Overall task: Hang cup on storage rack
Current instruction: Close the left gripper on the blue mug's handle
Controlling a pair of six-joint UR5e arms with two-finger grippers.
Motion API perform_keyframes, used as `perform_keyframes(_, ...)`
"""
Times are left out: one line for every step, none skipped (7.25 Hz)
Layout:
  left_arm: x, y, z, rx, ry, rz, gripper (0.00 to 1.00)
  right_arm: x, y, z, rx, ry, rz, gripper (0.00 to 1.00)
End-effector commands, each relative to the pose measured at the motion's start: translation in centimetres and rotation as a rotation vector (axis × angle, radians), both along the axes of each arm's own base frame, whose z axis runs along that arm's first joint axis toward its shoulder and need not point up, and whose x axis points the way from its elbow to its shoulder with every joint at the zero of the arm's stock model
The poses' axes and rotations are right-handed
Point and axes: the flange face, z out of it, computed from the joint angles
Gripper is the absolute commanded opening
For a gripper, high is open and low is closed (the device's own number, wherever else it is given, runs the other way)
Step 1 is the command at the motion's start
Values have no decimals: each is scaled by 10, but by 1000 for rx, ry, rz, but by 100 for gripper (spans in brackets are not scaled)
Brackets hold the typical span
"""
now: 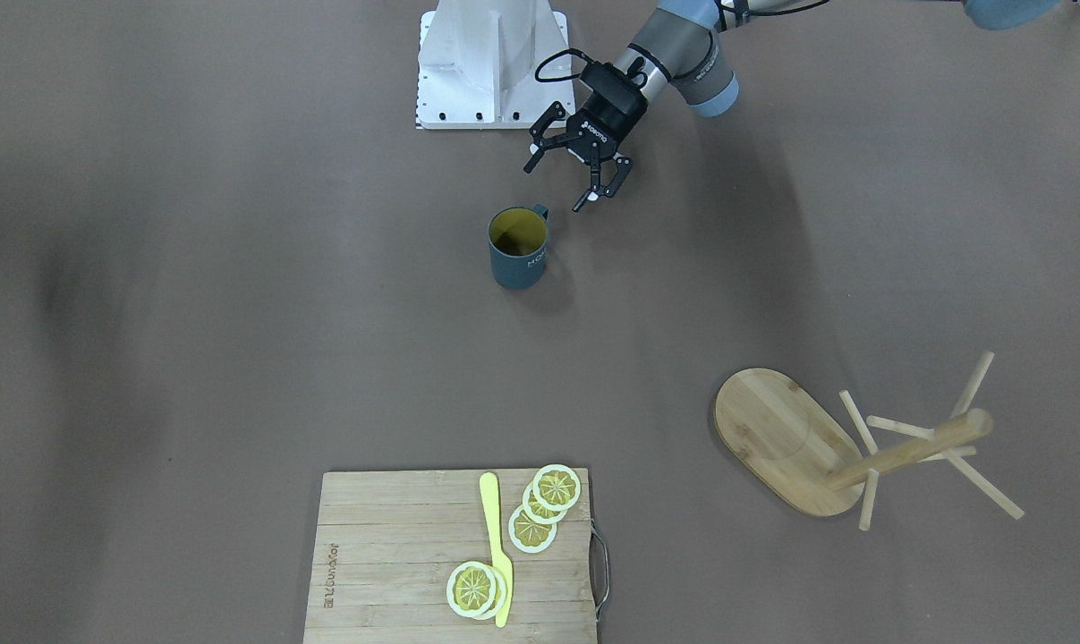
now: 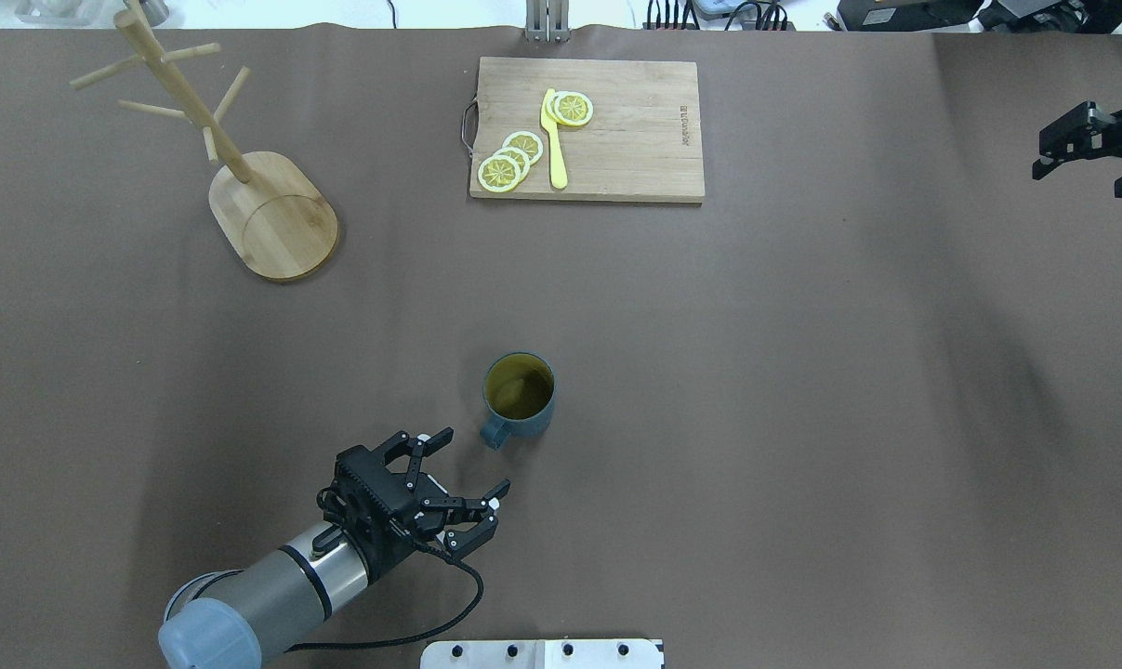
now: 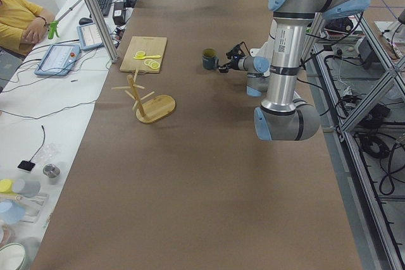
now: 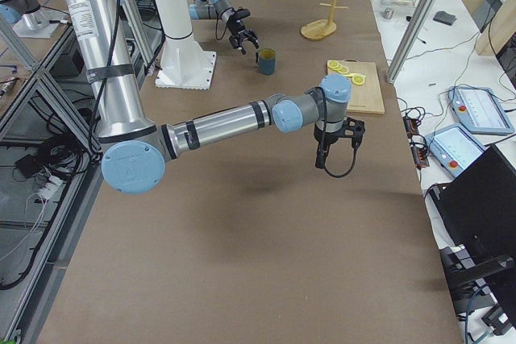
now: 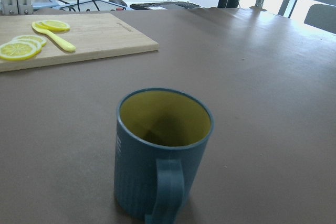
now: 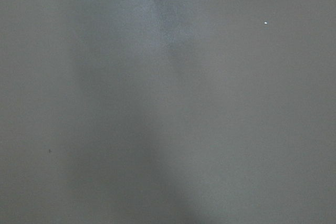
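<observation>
We have silver tubular arms (image 4: 218, 122), pale blue joint caps (image 2: 198, 641), a looping black cable (image 2: 480, 585), a white base plate (image 1: 490, 98) and a matte black left gripper (image 2: 475, 460).

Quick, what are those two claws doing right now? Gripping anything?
Left gripper: open, holding nothing, close to the handle of the dark teal-blue cylindrical cup but not touching it.
Right gripper: looks open, holding nothing, far from the cup.

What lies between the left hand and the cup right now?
Nothing: in the overhead view only bare table separates the open left hand from the cup, whose handle points toward it. The front-facing view shows the same gap.
</observation>
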Motion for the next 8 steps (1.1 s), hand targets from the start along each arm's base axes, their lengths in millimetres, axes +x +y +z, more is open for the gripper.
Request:
perform_keyframes(8,-14,2,15,-23,-28,92,0,1,1,-1,0,0,100)
perform_keyframes(7,-21,-2,17,-20,-41,89,0,1,1,-1,0,0,100)
perform_keyframes(3,-32,-2,16,-23,-59,88,1,1,3,-3,2,1,100)
perform_keyframes(6,-32,-3,16,-26,-59,86,1,2,4,-6,3,2,100)
perform_keyframes(13,-33,7,11,-41,-58,80,1,2,5,-8,2,1,100)
perform_keyframes(17,-33,6,4,-36,-56,75,1,3,6,-9,4,2,100)
perform_keyframes(28,-34,-3,1,-24,-54,73,1,3,6,-9,4,2,100)
perform_keyframes(32,-34,-8,0,-17,-54,65,1,3,7,-12,5,2,100)
